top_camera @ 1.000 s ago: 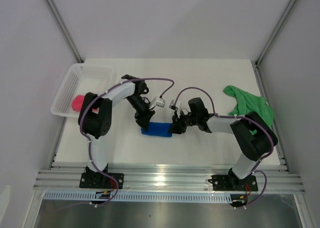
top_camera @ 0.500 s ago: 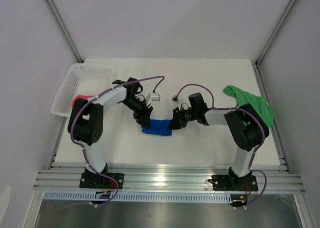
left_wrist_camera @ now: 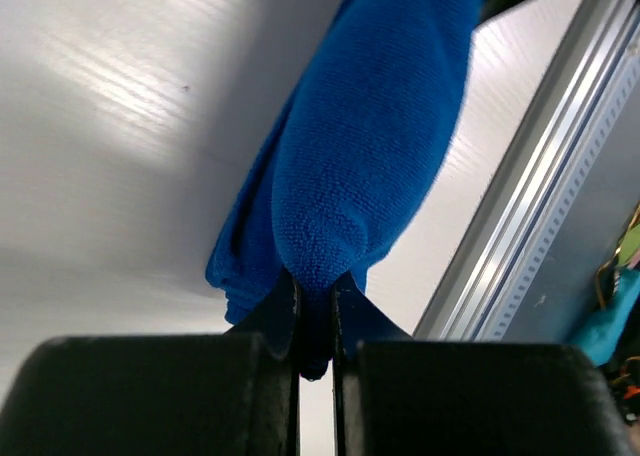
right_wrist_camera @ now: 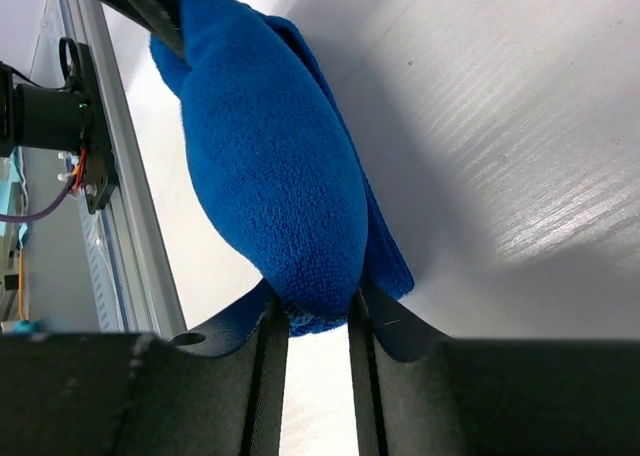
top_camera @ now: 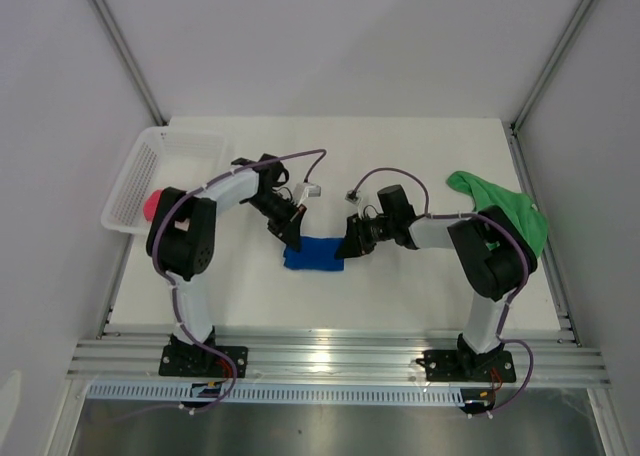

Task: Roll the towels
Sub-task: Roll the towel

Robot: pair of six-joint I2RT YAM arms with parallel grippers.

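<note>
The royal blue towel (top_camera: 313,253) lies as a short roll on the white table, held at both ends. My left gripper (top_camera: 292,241) is shut on its left end; the left wrist view shows the cloth (left_wrist_camera: 370,146) pinched between the fingertips (left_wrist_camera: 315,298). My right gripper (top_camera: 347,248) is shut on the right end, and in the right wrist view the thick roll (right_wrist_camera: 270,166) is wedged between its fingers (right_wrist_camera: 310,311). The green towel (top_camera: 500,211) lies crumpled at the right edge. A pink-red towel (top_camera: 150,206) sits in the basket.
A white mesh basket (top_camera: 160,161) stands at the table's left edge. An aluminium rail (top_camera: 340,356) runs along the near edge, also visible as the rail (left_wrist_camera: 560,176) past the roll. White walls close in the table on three sides.
My left gripper has shut on the left end of the blue roll, having stood wider before. Both grippers and the roll have stayed in roughly the same place.
</note>
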